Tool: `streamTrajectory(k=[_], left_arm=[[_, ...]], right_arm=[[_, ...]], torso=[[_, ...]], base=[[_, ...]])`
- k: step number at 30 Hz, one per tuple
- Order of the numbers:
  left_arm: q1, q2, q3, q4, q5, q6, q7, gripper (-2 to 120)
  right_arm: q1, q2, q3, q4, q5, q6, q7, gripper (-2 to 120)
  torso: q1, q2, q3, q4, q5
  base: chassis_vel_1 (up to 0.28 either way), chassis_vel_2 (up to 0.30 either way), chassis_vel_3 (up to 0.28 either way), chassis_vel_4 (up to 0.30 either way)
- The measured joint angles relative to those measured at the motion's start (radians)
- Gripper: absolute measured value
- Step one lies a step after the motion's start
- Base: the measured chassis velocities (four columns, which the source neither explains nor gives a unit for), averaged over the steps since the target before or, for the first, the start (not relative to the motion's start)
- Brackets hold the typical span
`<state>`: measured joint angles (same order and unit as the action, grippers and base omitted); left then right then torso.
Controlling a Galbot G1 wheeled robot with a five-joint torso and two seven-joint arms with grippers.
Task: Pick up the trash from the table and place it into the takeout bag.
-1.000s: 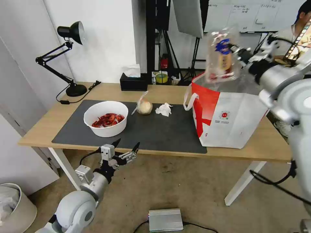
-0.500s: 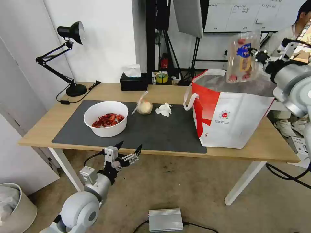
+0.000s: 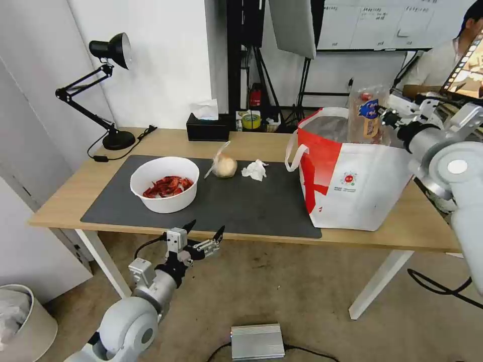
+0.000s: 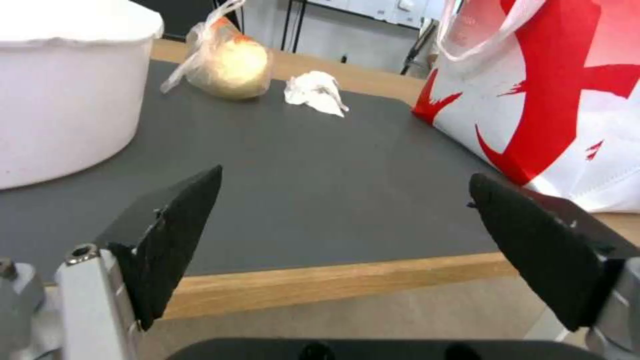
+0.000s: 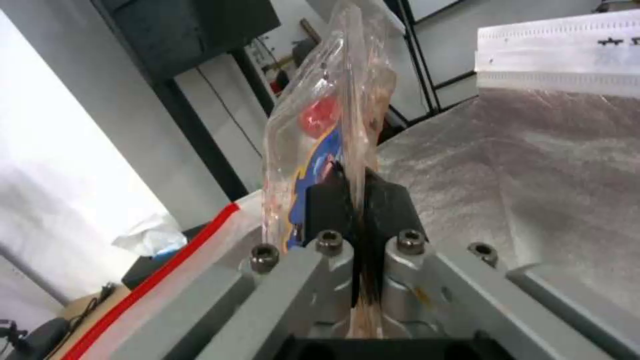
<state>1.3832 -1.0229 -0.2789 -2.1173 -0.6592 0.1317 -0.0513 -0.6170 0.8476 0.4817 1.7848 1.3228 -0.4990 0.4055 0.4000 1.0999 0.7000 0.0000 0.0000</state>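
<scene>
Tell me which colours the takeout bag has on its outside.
White and red takeout bag, with a small round red logo; clearest in the head view.

Head view high, overlooking table (image 3: 241, 141); wrist views low, close, probably sharing takeout bag (image 4: 567, 100).

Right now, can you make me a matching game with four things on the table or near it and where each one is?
Things:
1. bowl
2. tissue
3. plastic packet
4. lamp

Places:
A. pinched in the right gripper, partly down inside the bag
B. left end of the dark mat
C. on the mat beside the bagged ball
D. back left corner of the table

Pairs: 1-B, 2-C, 3-A, 4-D
</scene>
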Motion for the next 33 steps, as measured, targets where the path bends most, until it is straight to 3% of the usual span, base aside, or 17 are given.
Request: streamTrajectory(k=[5,8,11,13,14,16,25,33], left_arm=[[-0.002,0.000,0.006,0.000,0.000,0.000,0.000,100],[-0.007,0.000,0.013,0.001,0.000,0.000,-0.001,100],[-0.008,0.000,0.014,0.001,0.000,0.000,-0.001,100],[-0.015,0.003,0.019,-0.002,0.001,0.000,-0.002,100],[-0.015,0.003,0.019,-0.002,0.001,0.000,-0.002,100],[-0.022,0.007,0.021,-0.010,0.000,0.002,-0.003,100],[-0.016,0.003,0.016,-0.016,0.000,0.003,-0.003,100],[-0.010,0.001,0.009,-0.014,0.002,0.003,-0.003,100]], right_arm=[[-0.022,0.002,0.014,0.026,0.004,-0.006,0.004,4],[-0.045,-0.003,0.037,0.045,0.021,-0.014,0.013,20],[-0.049,-0.004,0.041,0.048,0.025,-0.015,0.015,23],[-0.075,-0.013,0.063,0.066,0.043,-0.023,0.023,39],[-0.075,-0.013,0.063,0.066,0.043,-0.023,0.023,39],[-0.084,-0.026,0.075,0.085,0.064,-0.025,0.023,61],[-0.078,-0.035,0.075,0.116,0.092,-0.022,0.032,96],[-0.113,-0.048,0.074,0.189,0.098,-0.001,-0.047,100]], torso=[[0.000,0.000,0.000,0.0001,-0.0001],[0.000,0.000,0.000,0.0000,0.0000],[0.000,0.000,0.000,0.0000,-0.0001],[0.000,0.000,0.000,0.0000,0.0000],[0.000,0.000,0.000,0.0000,0.0000],[0.000,0.000,0.000,0.0000,0.0000],[0.000,0.000,0.000,0.0000,0.0000],[0.000,0.000,0.000,0.0001,0.0000]], base=[[0.000,0.000,0.000,0.000],[0.000,0.000,0.000,0.000],[0.000,0.000,0.000,0.000],[0.000,0.000,0.000,0.000],[0.000,0.000,0.000,0.000],[0.000,0.000,0.000,0.000],[0.000,0.000,0.000,0.000],[0.000,0.000,0.000,0.000]])
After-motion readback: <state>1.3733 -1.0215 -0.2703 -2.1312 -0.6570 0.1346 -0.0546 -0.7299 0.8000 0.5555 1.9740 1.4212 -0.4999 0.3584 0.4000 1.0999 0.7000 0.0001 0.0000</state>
